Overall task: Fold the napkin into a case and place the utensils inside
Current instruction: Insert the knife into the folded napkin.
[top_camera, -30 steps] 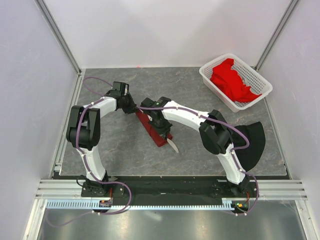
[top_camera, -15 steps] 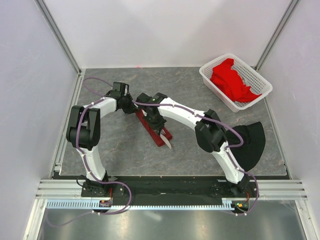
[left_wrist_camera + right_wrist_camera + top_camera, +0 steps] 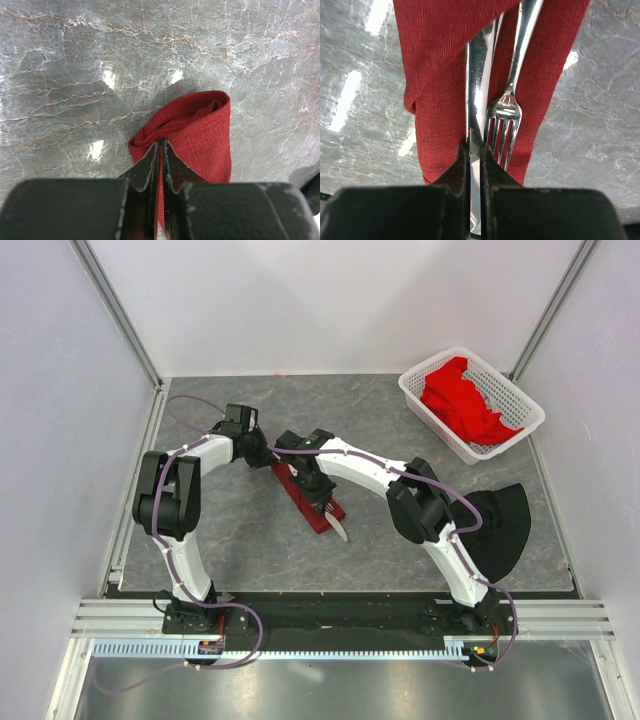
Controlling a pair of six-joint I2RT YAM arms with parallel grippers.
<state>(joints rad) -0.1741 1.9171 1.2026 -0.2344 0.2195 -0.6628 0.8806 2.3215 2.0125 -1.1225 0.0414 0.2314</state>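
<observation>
The maroon napkin lies folded as a narrow case on the grey table, running diagonally. My left gripper is shut on the case's far end, pinching the cloth. My right gripper is over the case's near part, shut on the silver knife, whose handle runs into the case. The fork lies beside the knife on the cloth, tines toward the gripper, handle under the fold. The knife's end sticks out past the case's near end.
A white lattice basket with bright red cloths stands at the back right. A black sheet lies at the right edge. Metal rails border the table's left side and front.
My right gripper has slid along the case toward the left gripper, pushing the knife farther in. The knife's exposed end is shorter. The left arm has held still.
</observation>
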